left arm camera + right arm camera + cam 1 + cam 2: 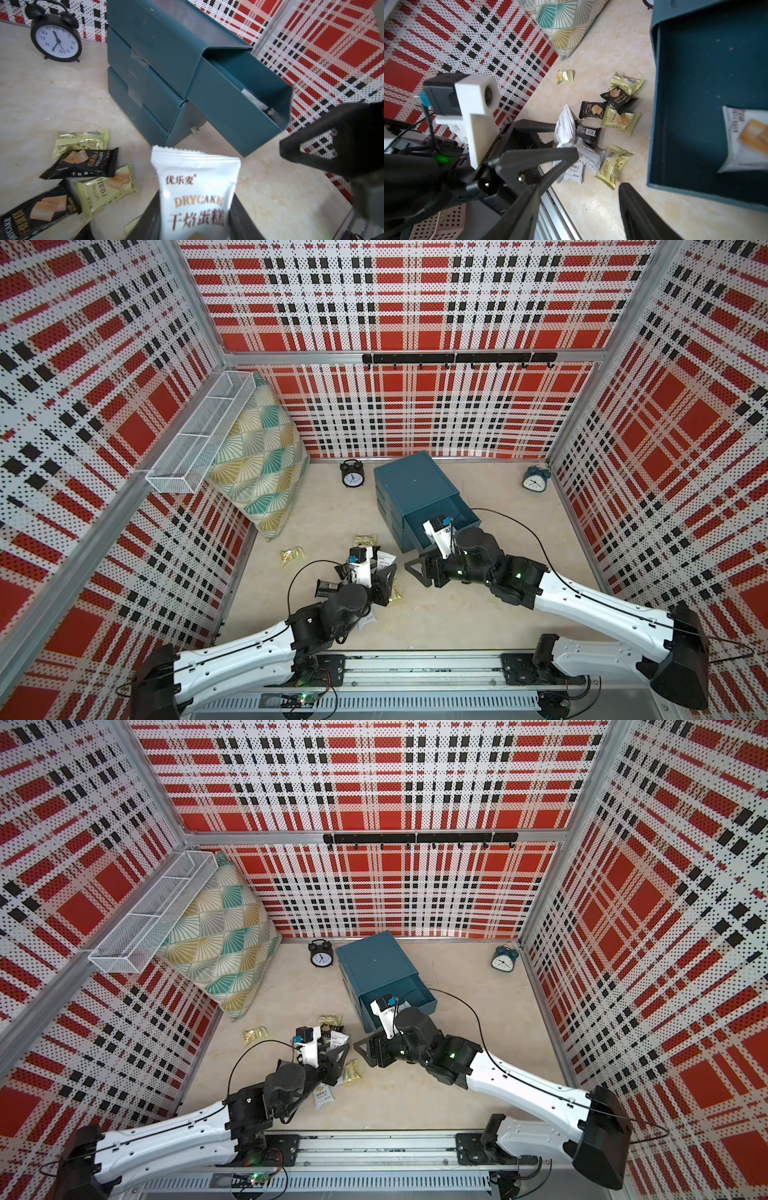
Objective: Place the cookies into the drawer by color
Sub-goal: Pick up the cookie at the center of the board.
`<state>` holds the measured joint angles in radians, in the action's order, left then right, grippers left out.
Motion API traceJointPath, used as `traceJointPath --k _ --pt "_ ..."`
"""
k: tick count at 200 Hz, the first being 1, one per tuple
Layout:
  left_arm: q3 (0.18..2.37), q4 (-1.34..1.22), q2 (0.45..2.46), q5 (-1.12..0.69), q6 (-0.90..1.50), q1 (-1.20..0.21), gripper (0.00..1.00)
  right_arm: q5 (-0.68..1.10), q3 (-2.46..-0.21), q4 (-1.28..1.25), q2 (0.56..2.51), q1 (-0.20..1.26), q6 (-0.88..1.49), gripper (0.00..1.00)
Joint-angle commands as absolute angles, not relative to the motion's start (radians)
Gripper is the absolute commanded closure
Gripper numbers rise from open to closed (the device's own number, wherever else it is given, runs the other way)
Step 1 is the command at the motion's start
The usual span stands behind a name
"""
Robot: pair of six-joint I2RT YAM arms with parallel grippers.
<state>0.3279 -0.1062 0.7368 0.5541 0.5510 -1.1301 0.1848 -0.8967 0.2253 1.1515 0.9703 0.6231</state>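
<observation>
Surrounding plaid walls [415, 414], marbled beige tabletop [457, 614].

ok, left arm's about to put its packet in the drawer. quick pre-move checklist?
1. Grip: left gripper shut on the held white packet: ok.
2. Target: top drawer pulled open: ok.
3. Colour match: stored white packet lies inside that drawer: ok.
4. Room: drawer floor mostly bare in the right wrist view: ok.
5. Approach: right gripper, open and empty, sits by the drawer front, with its wrist over the opening in both top views: not ok. It probably needs to take the packet instead.
</observation>
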Motion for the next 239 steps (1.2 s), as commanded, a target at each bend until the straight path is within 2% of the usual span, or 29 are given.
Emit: traceJointPath --k 1,37,103,108,129,173,195,207,222,239 --pt "0.327 -0.195 0.759 0.616 0.486 -1.185 0.72 0.256 -0.929 0.195 1.169 0.968 0.634 0.34" --pt "0.347 -0.245 0.814 0.69 0.444 -1.282 0.73 0.25 -0.948 0.224 1.199 0.965 0.632 0.41" --pt "0.35 -0.325 0.857 0.722 0.396 -1.362 0.74 0.203 -0.954 0.272 1.211 0.963 0.632 0.42" --pt "0.351 -0.327 0.858 0.722 0.394 -1.364 0.74 0.212 -0.954 0.269 1.209 0.964 0.633 0.52" --pt "0.352 -0.331 0.856 0.727 0.388 -1.367 0.74 0.215 -0.954 0.268 1.208 0.965 0.631 0.64" --pt "0.338 -0.344 0.834 0.733 0.385 -1.373 0.74 0.227 -0.963 0.267 1.219 0.965 0.626 0.77" --pt "0.33 -0.348 0.823 0.735 0.385 -1.373 0.74 0.232 -0.966 0.264 1.225 0.964 0.622 0.89" --pt "0.326 -0.348 0.817 0.737 0.387 -1.373 0.72 0.232 -0.968 0.264 1.226 0.964 0.62 1.0" --pt "0.325 -0.348 0.81 0.739 0.387 -1.373 0.65 0.22 -0.972 0.266 1.222 0.964 0.619 1.0" --pt "0.321 -0.347 0.796 0.748 0.393 -1.373 0.49 0.187 -0.975 0.278 1.211 0.964 0.616 1.0"
